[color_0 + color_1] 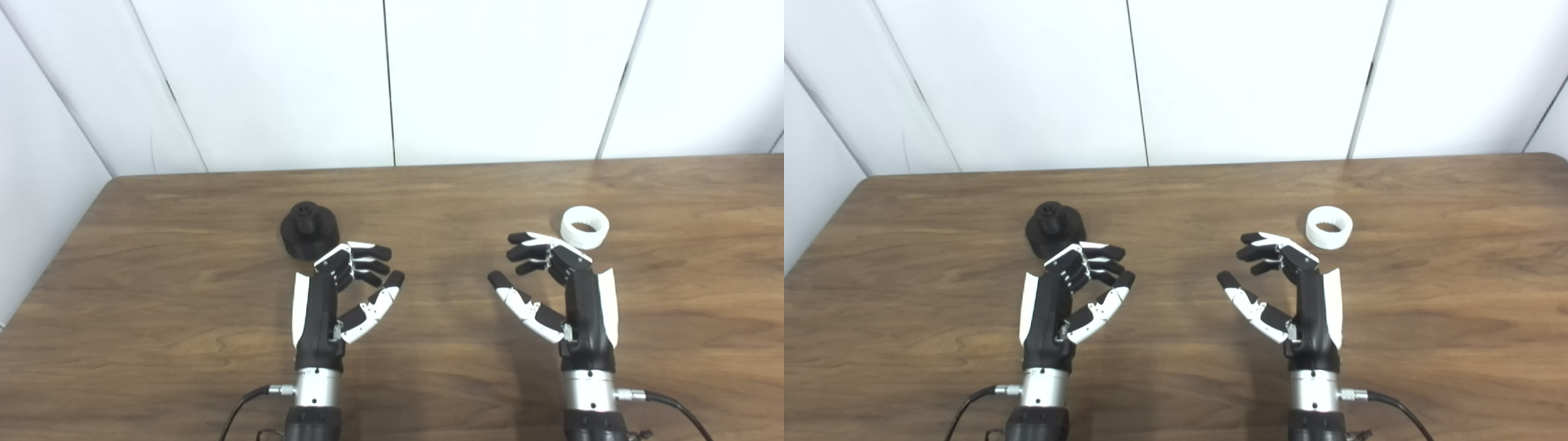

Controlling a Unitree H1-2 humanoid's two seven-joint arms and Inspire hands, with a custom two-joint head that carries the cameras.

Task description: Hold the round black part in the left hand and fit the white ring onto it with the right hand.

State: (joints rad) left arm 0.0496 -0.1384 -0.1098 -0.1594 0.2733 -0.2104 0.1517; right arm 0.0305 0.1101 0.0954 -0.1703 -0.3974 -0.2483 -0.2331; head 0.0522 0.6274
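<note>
The round black part (309, 229) rests on the wooden table (184, 294), left of centre, with a raised hub on top. My left hand (343, 288) hovers just in front of it and slightly to its right, open, fingers curled loosely and thumb apart, holding nothing. The white ring (585, 227) lies flat on the table to the right. My right hand (551, 288) sits just in front of the ring and a little to its left, also open and empty. Neither hand touches its object.
White wall panels (392, 79) rise behind the table's far edge. The table's left edge (55, 257) runs diagonally well away from the black part. Black cables (245, 404) trail from both wrists at the bottom.
</note>
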